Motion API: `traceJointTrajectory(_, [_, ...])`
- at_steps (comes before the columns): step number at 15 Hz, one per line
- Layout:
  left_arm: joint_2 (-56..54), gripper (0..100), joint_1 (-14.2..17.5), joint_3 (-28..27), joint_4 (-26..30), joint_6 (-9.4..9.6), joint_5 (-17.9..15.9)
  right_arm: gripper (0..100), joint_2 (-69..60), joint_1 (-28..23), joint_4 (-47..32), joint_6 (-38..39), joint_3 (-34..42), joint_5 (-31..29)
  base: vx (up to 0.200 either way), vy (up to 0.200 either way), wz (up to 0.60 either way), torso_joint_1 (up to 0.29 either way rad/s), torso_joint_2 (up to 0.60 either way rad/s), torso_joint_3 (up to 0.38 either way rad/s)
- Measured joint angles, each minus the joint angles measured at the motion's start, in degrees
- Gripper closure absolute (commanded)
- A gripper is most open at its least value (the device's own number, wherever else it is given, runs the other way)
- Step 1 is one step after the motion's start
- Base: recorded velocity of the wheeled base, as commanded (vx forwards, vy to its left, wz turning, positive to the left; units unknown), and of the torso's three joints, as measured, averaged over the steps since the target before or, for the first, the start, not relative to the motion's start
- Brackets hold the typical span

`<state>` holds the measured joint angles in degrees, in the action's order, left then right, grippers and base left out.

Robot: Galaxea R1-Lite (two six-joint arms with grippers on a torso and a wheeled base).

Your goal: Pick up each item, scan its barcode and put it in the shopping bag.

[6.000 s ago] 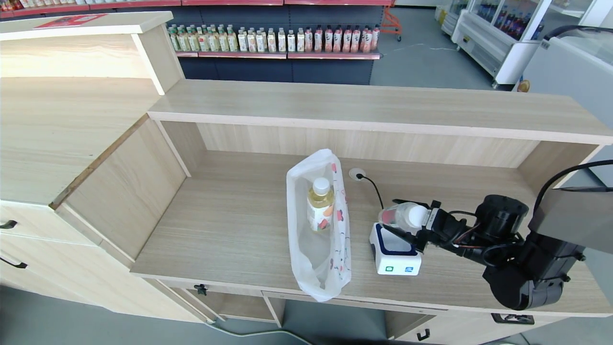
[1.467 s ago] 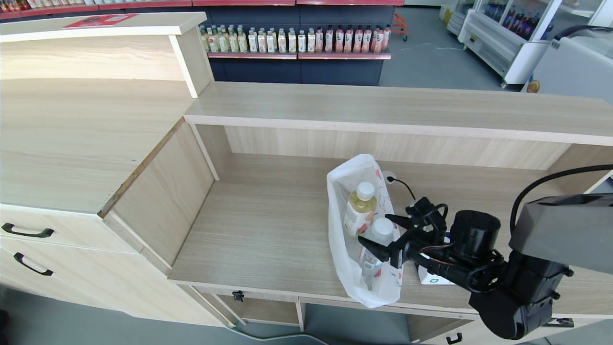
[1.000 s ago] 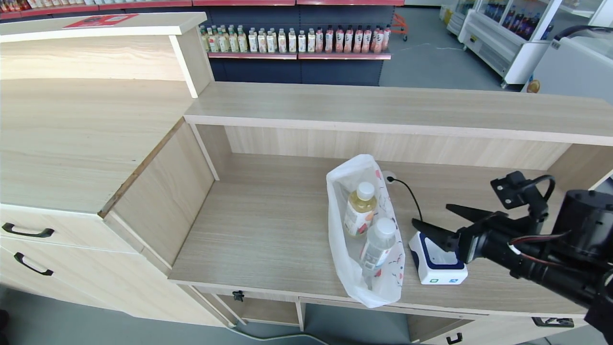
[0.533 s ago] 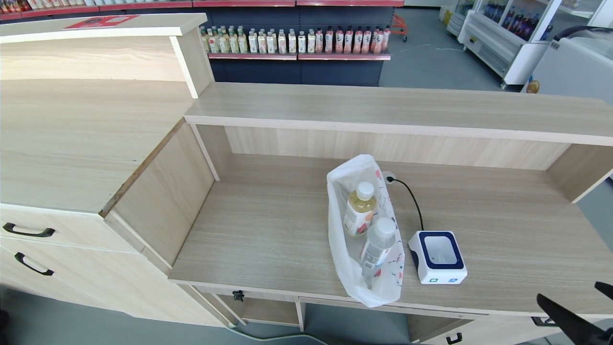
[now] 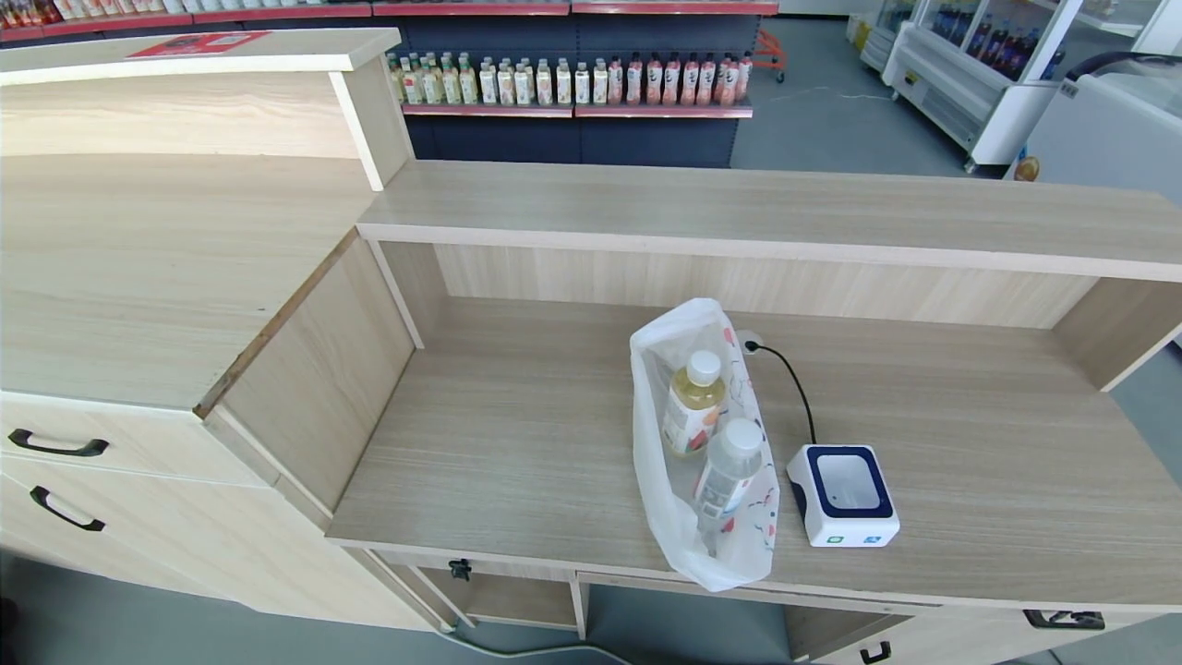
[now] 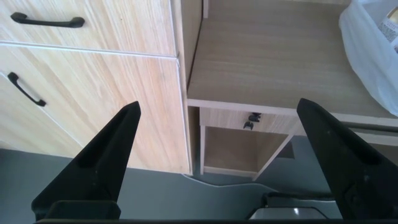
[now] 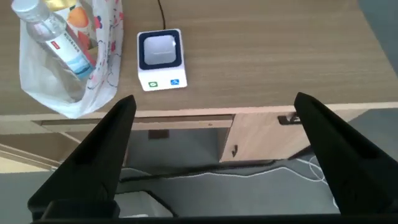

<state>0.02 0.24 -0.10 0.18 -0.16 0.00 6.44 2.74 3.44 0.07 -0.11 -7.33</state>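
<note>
A white shopping bag (image 5: 665, 499) lies open on the wooden counter (image 5: 517, 443). Inside it are a yellow-tea bottle (image 5: 693, 406) and a clear water bottle (image 5: 727, 469), both with white caps. A white and blue barcode scanner (image 5: 842, 494) stands just right of the bag. My right gripper (image 7: 214, 98) hangs open and empty in front of the counter's front edge, higher than the scanner (image 7: 160, 59) and the bag (image 7: 37, 74). My left gripper (image 6: 219, 104) is open and empty, raised by the counter's left front corner, with the bag (image 6: 373, 56) farther off.
A raised wooden ledge (image 5: 739, 208) runs along the counter's back and a taller cabinet (image 5: 138, 240) with drawers stands to the left. The scanner's black cable (image 5: 794, 392) leads to a hole at the back. Shelves of bottles (image 5: 572, 78) are far behind.
My right gripper let go of the water bottle in the bag, then drew back right and up, out of the head view. The water bottle now rests beside the tea bottle.
</note>
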Motion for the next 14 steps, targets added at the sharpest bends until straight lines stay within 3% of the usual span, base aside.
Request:
traceJointTrajectory(2, [0.0, 0, 0.0, 0.0, 0.0, 0.0, -0.02, 0, -2.85, -2.33, -1.21, -2.39, 0.09, 8.06, 0.0, 0.0, 0.0, 0.0, 0.0, 0.0])
traceJointTrajectory(14, [0.0, 0, 0.0, 0.0, 0.0, -0.02, -0.05, 0, -6.66, -2.74, -3.33, -3.93, 0.09, 7.55, 0.0, 0.0, 0.0, 0.0, 0.0, 0.0])
